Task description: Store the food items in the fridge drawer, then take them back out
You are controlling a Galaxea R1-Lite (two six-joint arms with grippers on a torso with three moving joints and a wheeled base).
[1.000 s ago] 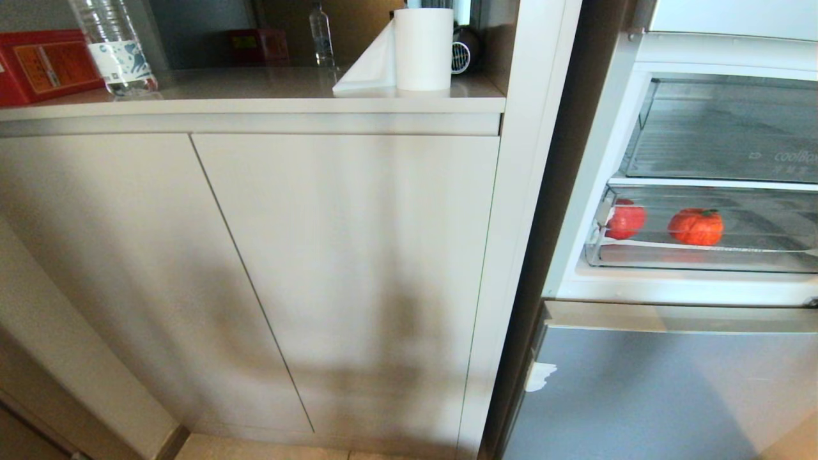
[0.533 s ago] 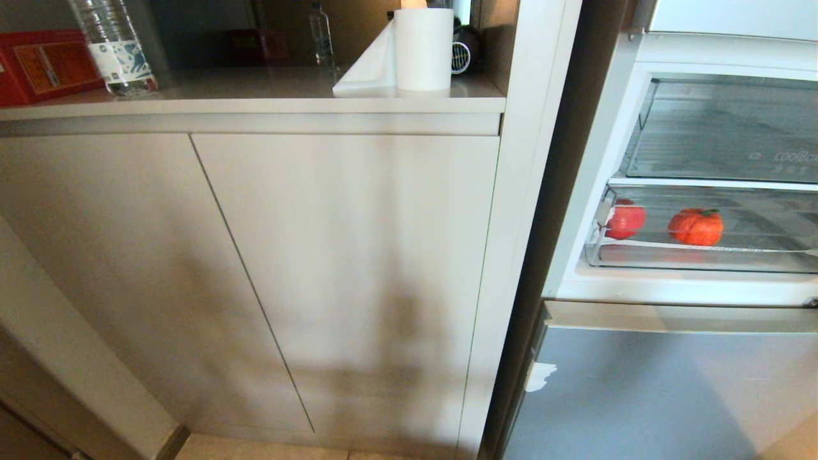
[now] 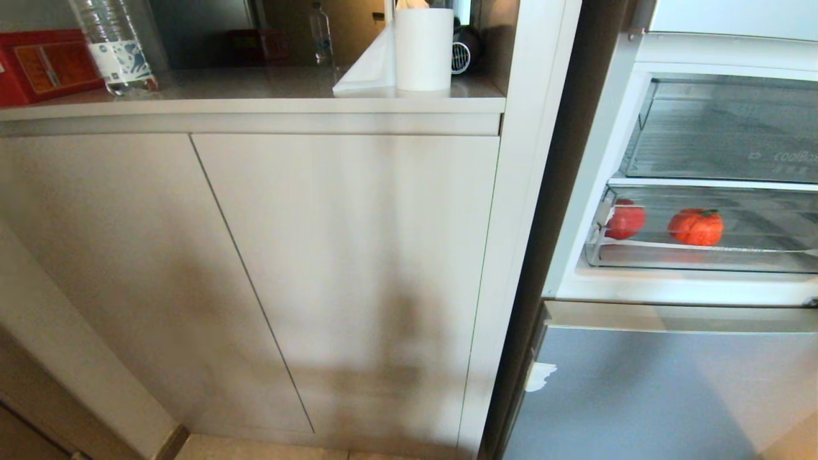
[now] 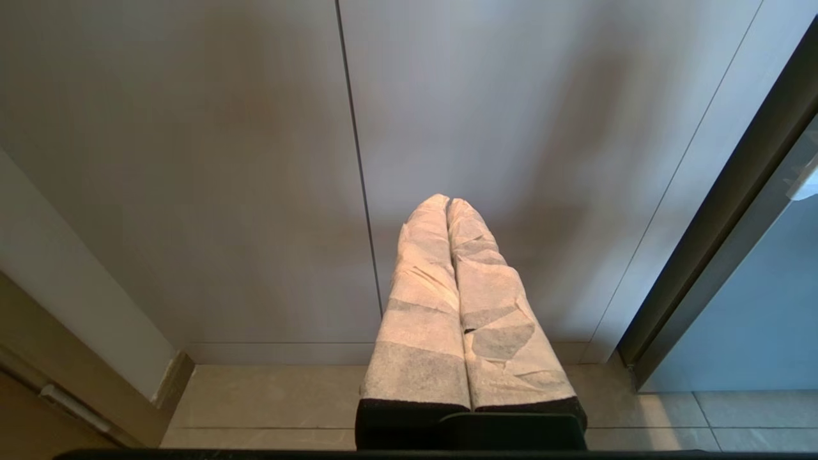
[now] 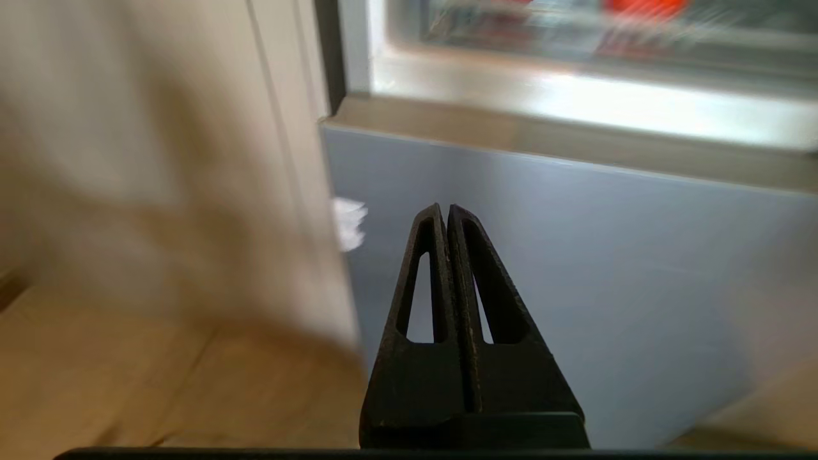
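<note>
Two roundish orange-red food items lie in the clear fridge drawer (image 3: 703, 259): one (image 3: 696, 227) near its middle, another (image 3: 625, 219) at its left end, partly behind the drawer's wall. In the right wrist view the drawer shows only as a blur with a red patch (image 5: 645, 7). My right gripper (image 5: 447, 207) is shut and empty, low in front of the grey freezer door (image 5: 575, 268), below the drawer. My left gripper (image 4: 447, 199), its fingers wrapped in white tape, is shut and empty, facing the cabinet doors near the floor. Neither arm appears in the head view.
A beige cabinet (image 3: 345, 255) fills the left, with a paper towel roll (image 3: 423, 48), a water bottle (image 3: 115, 45) and a red box (image 3: 41, 64) on its counter. A taller clear bin (image 3: 728, 128) sits above the drawer. Tiled floor (image 4: 268, 402) lies below.
Nothing in the head view has moved apart from reflections behind the counter. The blur in the right wrist view shows that arm in motion.
</note>
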